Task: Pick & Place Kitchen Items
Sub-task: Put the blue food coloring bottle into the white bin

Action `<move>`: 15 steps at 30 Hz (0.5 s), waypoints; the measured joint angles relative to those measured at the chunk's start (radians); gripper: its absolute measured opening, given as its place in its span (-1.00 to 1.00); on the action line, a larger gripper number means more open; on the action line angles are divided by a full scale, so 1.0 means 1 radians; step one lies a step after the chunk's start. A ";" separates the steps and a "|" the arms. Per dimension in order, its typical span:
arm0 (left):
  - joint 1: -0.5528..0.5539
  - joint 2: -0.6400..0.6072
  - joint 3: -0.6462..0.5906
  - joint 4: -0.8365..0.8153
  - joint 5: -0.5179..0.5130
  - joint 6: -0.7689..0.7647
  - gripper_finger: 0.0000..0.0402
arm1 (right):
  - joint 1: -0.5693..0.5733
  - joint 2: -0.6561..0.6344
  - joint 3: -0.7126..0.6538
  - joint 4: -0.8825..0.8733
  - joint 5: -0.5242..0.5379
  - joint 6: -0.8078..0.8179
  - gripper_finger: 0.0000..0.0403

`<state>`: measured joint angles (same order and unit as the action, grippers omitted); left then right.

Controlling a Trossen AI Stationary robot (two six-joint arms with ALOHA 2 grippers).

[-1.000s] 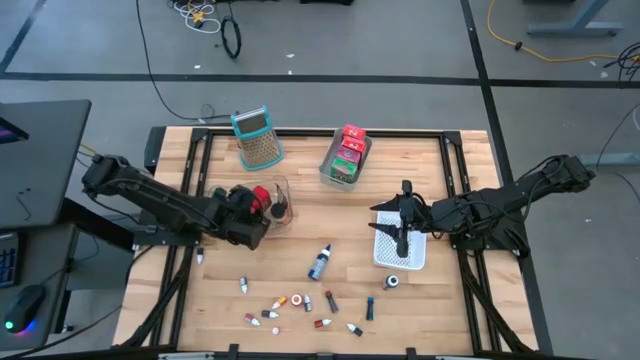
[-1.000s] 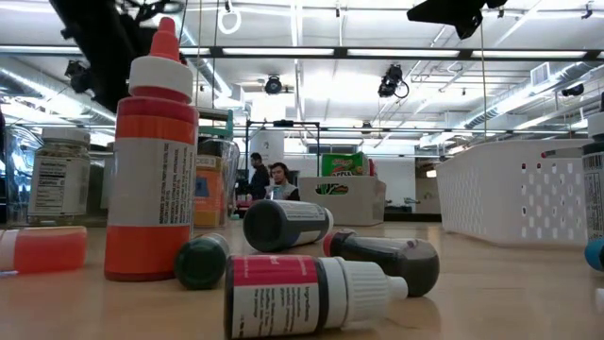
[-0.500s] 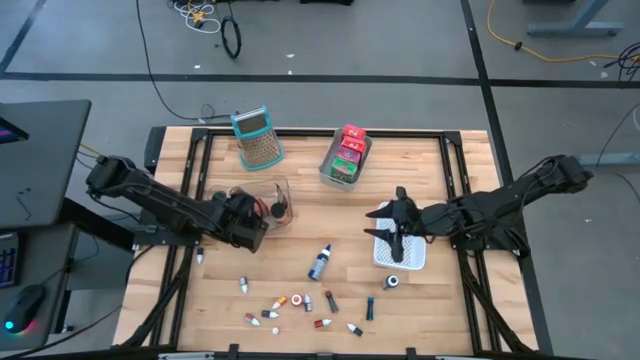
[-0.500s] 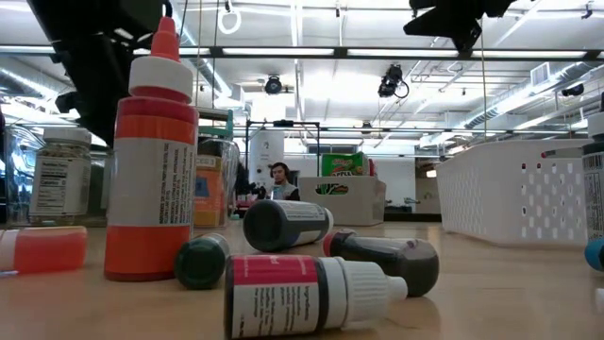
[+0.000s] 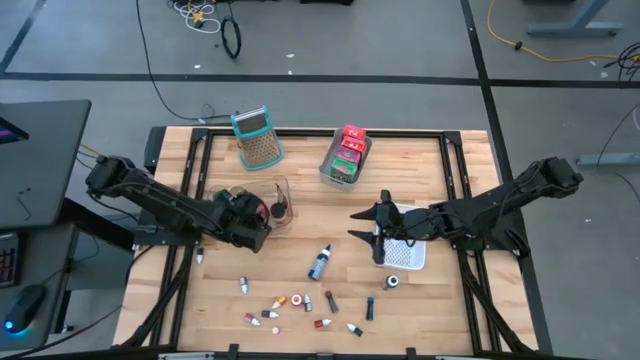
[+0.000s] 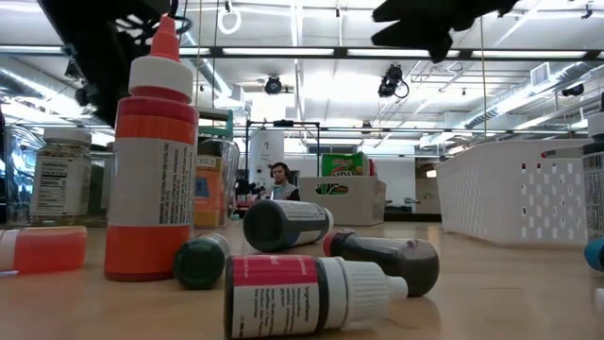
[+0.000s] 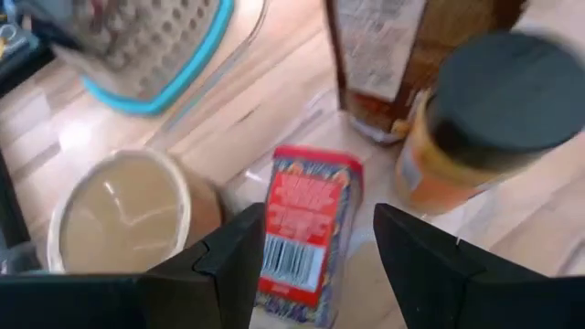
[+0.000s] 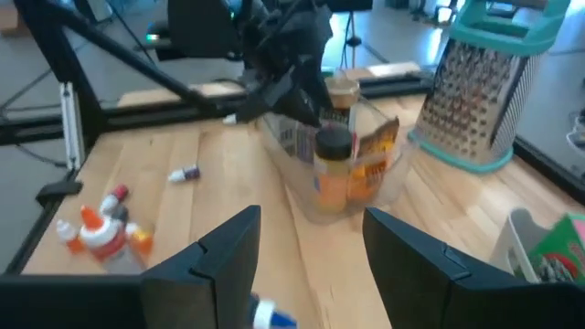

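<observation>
Red packet [image 7: 306,228] between open left pincer [image 7: 315,265]

Grater [image 7: 137,46] cut off, jar lid [image 7: 512,91] blurred

Both arms are matte black, built of slim jointed segments with bulkier housings at the joints. The left arm [image 5: 150,200] and right arm [image 5: 500,205] each end in two dark, flat, tapering fingers [image 7: 228,274] with blunt tips.

Small capped bottles [image 5: 300,305] lie scattered near the counter's front edge, a blue-capped bottle [image 5: 320,262] mid-counter; red and green packets [image 5: 348,152] stand toward the back edge; a red packet [image 7: 302,233] lies flat
</observation>
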<state>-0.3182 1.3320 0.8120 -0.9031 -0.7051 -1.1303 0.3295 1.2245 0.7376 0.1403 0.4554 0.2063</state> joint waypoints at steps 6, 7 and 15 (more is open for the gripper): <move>-0.036 -0.063 0.094 -0.009 -0.143 0.161 0.06 | -0.033 0.109 0.000 0.082 -0.035 -0.112 0.01; -0.042 -0.078 0.112 -0.002 -0.175 0.193 0.06 | -0.038 0.130 0.000 0.110 -0.048 -0.124 0.01; -0.053 -0.155 0.212 0.076 -0.345 0.508 0.06 | -0.082 0.302 0.002 0.314 -0.208 -0.282 0.08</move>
<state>-0.3710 1.1772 1.0239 -0.8270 -1.0502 -0.6226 0.2472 1.5269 0.7400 0.4544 0.2479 -0.0762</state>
